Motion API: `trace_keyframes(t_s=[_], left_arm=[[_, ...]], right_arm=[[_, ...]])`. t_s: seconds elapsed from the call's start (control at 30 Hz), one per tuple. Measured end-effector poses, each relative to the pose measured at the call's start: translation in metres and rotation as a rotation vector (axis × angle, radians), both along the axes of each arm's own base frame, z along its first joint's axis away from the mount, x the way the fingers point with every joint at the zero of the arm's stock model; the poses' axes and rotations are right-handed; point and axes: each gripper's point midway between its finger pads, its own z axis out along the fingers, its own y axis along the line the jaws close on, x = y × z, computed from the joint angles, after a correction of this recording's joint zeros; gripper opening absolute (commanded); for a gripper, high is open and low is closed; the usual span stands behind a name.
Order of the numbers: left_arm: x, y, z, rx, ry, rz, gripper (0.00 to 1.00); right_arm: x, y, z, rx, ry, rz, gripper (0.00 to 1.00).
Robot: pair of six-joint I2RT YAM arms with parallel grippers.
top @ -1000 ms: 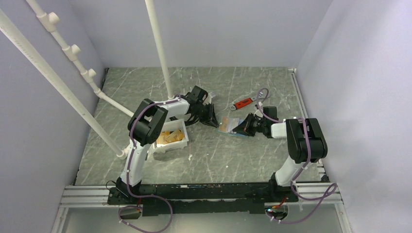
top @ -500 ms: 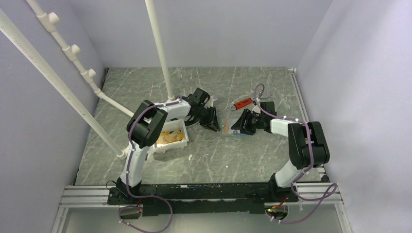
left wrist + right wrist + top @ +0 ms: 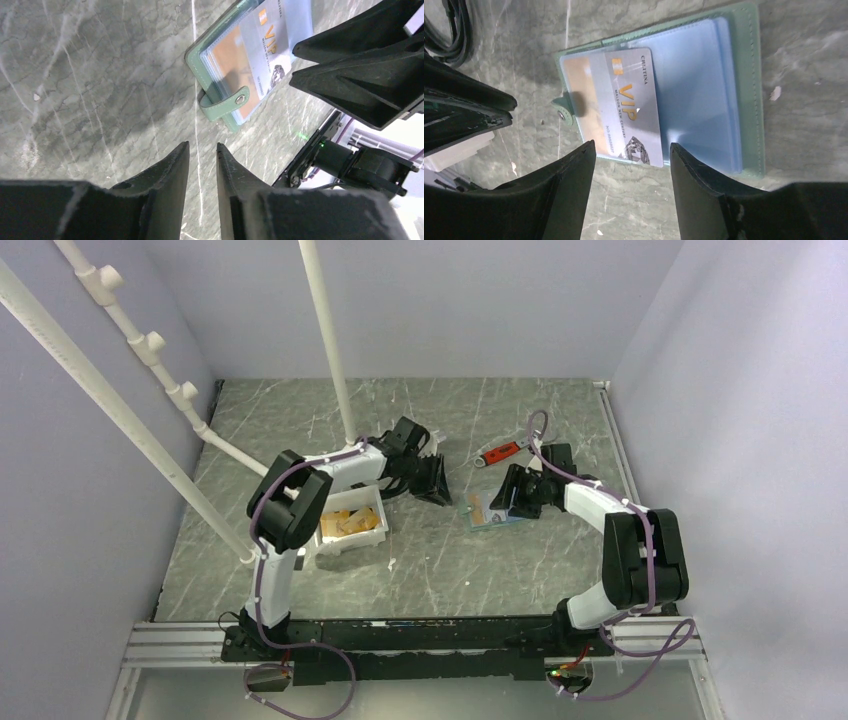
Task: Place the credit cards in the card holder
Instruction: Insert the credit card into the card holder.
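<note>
Observed: the grey-green folding card holder with translucent light-blue pockets [image 3: 724, 100] lies open and flat on the grey marbled counter [image 3: 440, 570], between the two arms. A silver plastic card printed "VIP" [image 3: 631, 120] lies across its pocket side, one short end projecting past the holder's edge. An orange-tan card [image 3: 579, 95] shows beneath it through the blue film. Whether the silver card is seated in a pocket cannot be told. The holder's snap strap [image 3: 225, 102] sticks out past its short edge.

The right gripper [image 3: 631, 145] stands directly over the holder, fingers spread wide, nothing between them. The left gripper [image 3: 202, 150] sits just beside the holder's strap edge, its fingers at a narrow gap and holding nothing.

Surroundings: a white rectangular plastic tray [image 3: 375, 512] holding more tan-orange cards [image 3: 350, 523] lies under the left arm. A red-handled wrench [image 3: 498, 453] lies on the counter beyond the right gripper, apart from the holder. A white vertical pipe [image 3: 330, 350] rises behind the left gripper.
</note>
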Motion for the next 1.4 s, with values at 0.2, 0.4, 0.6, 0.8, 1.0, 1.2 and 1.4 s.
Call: trace_keyframes(t_s=[0.2,0.4,0.6,0.8,1.0,1.2,1.4], left_arm=[[-0.005,-0.012,-0.013,0.012,0.003,0.008,0.21],[-0.013,-0.018,-0.032,0.054,0.015,0.008,0.19],[-0.009,-0.018,-0.033,0.057,0.003,0.019,0.17],[-0.007,-0.016,-0.033,0.064,0.003,0.027,0.17],[0.000,-0.012,-0.031,0.094,-0.021,0.034,0.22],[-0.002,-0.001,-0.025,0.130,-0.058,0.021,0.41],[-0.011,0.002,0.000,0.106,-0.112,-0.031,0.47]], right_arm=[[0.005,-0.006,-0.001,-0.034,-0.008,-0.007,0.57],[0.011,-0.004,-0.006,-0.024,-0.013,0.000,0.50],[0.024,0.011,-0.006,0.001,-0.034,0.040,0.45],[0.010,0.053,0.002,0.055,-0.057,0.163,0.46],[0.010,0.053,0.007,0.084,-0.056,0.155,0.51],[0.010,0.031,0.014,0.036,-0.056,0.098,0.55],[0.016,-0.016,0.045,0.032,-0.167,-0.057,0.57]])
